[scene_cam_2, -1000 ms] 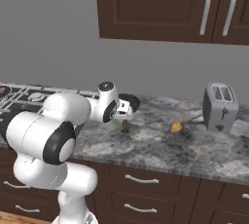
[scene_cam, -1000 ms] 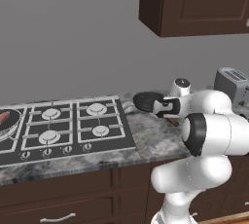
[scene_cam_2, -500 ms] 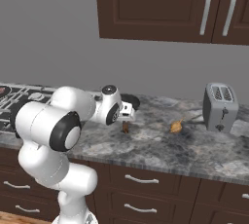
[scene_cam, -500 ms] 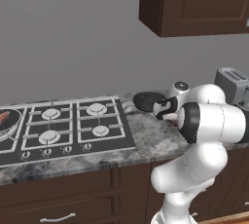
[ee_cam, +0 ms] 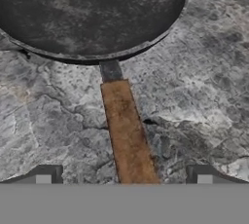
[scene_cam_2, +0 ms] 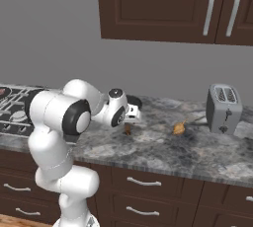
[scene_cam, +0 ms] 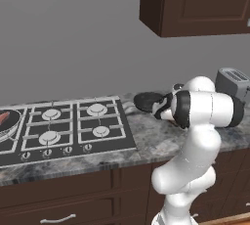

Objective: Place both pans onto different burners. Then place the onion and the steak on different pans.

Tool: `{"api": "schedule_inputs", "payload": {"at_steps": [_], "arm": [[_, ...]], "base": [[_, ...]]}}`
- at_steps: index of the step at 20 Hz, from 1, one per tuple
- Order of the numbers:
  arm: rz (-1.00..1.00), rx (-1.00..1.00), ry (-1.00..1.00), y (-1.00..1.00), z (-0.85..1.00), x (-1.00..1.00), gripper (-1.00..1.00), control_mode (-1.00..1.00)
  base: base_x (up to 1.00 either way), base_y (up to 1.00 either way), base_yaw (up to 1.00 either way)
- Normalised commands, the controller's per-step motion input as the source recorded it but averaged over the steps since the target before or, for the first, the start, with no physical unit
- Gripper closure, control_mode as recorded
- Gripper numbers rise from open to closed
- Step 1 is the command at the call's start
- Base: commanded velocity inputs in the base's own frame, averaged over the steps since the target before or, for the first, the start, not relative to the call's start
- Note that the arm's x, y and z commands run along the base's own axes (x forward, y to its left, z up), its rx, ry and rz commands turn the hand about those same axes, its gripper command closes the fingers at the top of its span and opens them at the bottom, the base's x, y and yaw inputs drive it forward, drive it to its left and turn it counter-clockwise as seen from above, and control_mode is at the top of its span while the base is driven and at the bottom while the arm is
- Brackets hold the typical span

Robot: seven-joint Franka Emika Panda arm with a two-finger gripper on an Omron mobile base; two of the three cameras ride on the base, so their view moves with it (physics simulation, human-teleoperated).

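End effector point(ee_cam: 124, 178) astride pan handle point(ee_cam: 127, 130)

Glossy white robot arm with dark joint bands
Rounded, bulbous white shells point(scene_cam: 205, 109) stack into a thick column; black rings circle the big joints point(scene_cam_2: 74, 117), a small grey cap tops the wrist, and two dark square fingertips point(ee_cam: 46, 175) end it

A home kitchen: a gas hob point(scene_cam: 63, 131) set in a granite counter point(scene_cam_2: 197, 149), dark wood cabinets point(scene_cam_2: 163, 6), a toaster point(scene_cam_2: 223, 108).
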Motion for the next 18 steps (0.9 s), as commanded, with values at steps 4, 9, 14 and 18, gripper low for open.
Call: {"api": "schedule_inputs", "payload": {"at_steps": [4,9,14,18], "arm": [[0.0,0.0,0.0,-0.09,-0.21,0.37,-1.0,-1.0],[0.0,0.0,0.0,-0.07,-0.31,0.3,-1.0,-1.0],[0.0,0.0,0.0,-0.04,-0.27,0.27,1.0,-1.0],[0.0,0.0,0.0,-0.02,-0.19,0.14,1.0,-1.0]], "base": [[0.0,0.0,0.0],[0.0,0.0,0.0],[0.0,0.0,0.0],[0.0,0.0,0.0]]}}
